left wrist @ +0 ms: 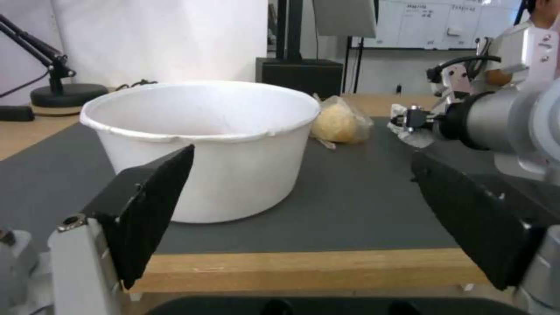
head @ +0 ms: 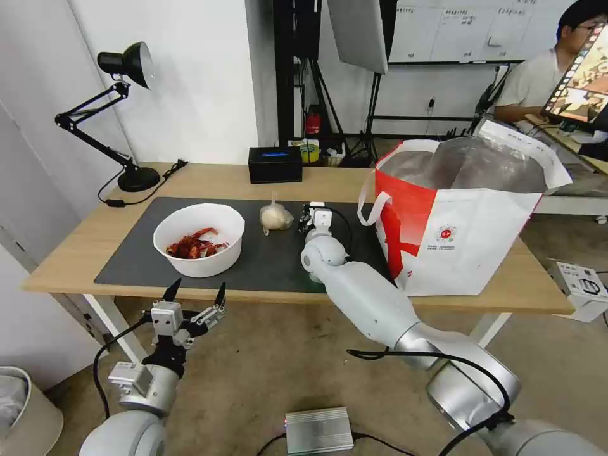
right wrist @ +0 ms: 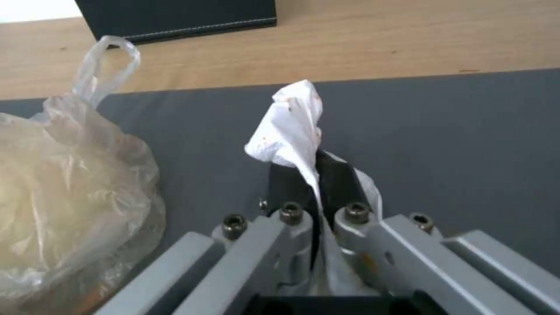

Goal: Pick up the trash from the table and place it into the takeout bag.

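My right gripper (head: 309, 220) is over the dark mat (head: 133, 266) in the middle of the table (head: 69, 256), shut on the crumpled white tissue (right wrist: 290, 120), which sticks out past its fingertips (right wrist: 335, 173). The knotted clear bag with a pale lump (head: 276, 216) lies right beside it. The white bowl with red crayfish shells (head: 199, 239) stands on the mat to the left. My left gripper (head: 195, 296) hangs open in front of the table's front edge, facing the bowl (left wrist: 216, 144). The white and red takeout bag (head: 456, 234) stands open on the right end of the table.
A black box (head: 274, 164) sits at the table's back edge behind the knotted bag, and a black desk lamp (head: 130, 171) at the back left. A small silver box (head: 318, 430) lies on the floor. A person sits far behind the takeout bag.
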`<state>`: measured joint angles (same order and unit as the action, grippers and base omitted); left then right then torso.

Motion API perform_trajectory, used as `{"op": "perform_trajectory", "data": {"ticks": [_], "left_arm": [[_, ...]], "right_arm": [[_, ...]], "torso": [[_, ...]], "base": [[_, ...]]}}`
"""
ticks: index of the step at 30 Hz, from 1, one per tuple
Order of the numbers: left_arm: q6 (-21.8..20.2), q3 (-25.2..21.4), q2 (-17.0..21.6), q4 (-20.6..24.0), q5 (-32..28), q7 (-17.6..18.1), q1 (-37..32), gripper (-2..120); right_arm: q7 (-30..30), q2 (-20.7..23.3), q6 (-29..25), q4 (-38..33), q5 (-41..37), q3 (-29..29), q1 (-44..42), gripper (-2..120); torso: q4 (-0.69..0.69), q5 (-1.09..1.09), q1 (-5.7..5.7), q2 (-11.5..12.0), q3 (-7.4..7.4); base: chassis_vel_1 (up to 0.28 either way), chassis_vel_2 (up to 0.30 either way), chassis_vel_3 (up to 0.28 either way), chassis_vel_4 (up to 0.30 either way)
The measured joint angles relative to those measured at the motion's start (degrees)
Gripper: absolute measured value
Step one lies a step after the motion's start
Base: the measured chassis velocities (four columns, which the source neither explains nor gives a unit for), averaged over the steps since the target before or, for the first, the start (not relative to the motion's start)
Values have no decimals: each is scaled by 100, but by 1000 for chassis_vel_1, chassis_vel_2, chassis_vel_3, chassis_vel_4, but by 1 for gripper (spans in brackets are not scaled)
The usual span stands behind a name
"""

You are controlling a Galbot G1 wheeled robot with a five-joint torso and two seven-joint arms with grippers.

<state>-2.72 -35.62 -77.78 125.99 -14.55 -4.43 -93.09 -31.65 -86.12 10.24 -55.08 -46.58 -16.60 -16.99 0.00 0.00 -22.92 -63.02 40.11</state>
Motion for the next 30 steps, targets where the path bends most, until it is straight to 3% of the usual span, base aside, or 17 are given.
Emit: {"op": "perform_trajectory", "data": {"ticks": [17,20,30], "left_arm": [[17,12,-15,12,16,-8,-27,100],[25,-15,-5,17,14,-8,-36,100],[27,-107,76,21,-38,-8,-46,100]], "right_arm": [[89,346,-431,-564,29,-124,-176,0],[375,846,-794,-1354,71,-366,-375,0],[1247,1711,-1487,-2722,1168,-386,-1100,0]], "torso": [[-1,0,0,0,0],[0,1,0,0,0],[-1,1,0,0,0]], "base": [[0,0,0,0],[0,0,0,0],[0,0,0,0]]}}
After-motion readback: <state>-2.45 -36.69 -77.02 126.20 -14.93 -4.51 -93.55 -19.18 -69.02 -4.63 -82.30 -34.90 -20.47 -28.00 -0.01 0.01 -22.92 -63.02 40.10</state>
